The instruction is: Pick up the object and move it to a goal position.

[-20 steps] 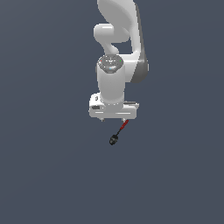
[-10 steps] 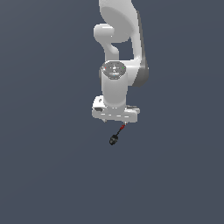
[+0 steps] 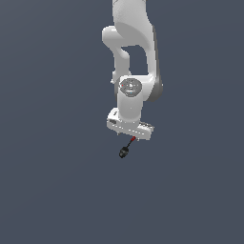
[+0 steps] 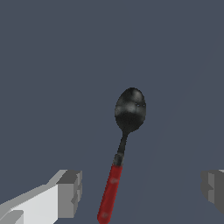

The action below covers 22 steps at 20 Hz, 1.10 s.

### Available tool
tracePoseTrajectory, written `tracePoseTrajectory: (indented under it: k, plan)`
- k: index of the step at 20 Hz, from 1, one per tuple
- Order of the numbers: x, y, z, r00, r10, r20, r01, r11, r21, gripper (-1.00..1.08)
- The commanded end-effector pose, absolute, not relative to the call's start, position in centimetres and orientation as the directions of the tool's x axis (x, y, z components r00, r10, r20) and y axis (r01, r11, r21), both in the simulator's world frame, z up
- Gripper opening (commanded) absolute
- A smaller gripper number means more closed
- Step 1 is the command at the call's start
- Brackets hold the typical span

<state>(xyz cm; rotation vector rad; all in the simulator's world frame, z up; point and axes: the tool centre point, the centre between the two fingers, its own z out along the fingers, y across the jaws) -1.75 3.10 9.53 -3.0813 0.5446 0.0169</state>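
In the exterior view, the white jointed arm reaches down from above, and its white gripper (image 3: 130, 129) sits directly over the small spoon with a red handle and black rounded bowl (image 3: 127, 147). The red end of the handle disappears under the gripper body, while the black bowl points down and toward the exterior view's left. The fingers themselves are hidden here.

In the wrist view, the spoon (image 4: 121, 151) lies between two grey finger pads (image 4: 70, 193), which stand wide apart and well clear of the red handle on both sides. Nothing is held yet. To do this step well, I would judge that the fingers should settle low around the red handle, centred on it, then close squarely; the handle is thin, so an off-centre squeeze could flick it aside.

The plain dark grey-blue surface (image 3: 52, 190) fills both views. No goal marker, wall or other furnishing is visible.
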Motion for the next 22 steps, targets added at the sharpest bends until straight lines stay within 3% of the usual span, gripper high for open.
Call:
tracePoseTrajectory:
  k: [1, 22]
  plan:
    - [-2.1, 3.4, 8.5, 0.922, -0.387, -0.009, -0.387, -0.922, -0.007, 1.00]
    - [-3.1, 4.2, 4.9, 0.874, -0.486, -0.001, -0.486, -0.874, 0.000, 1.00]
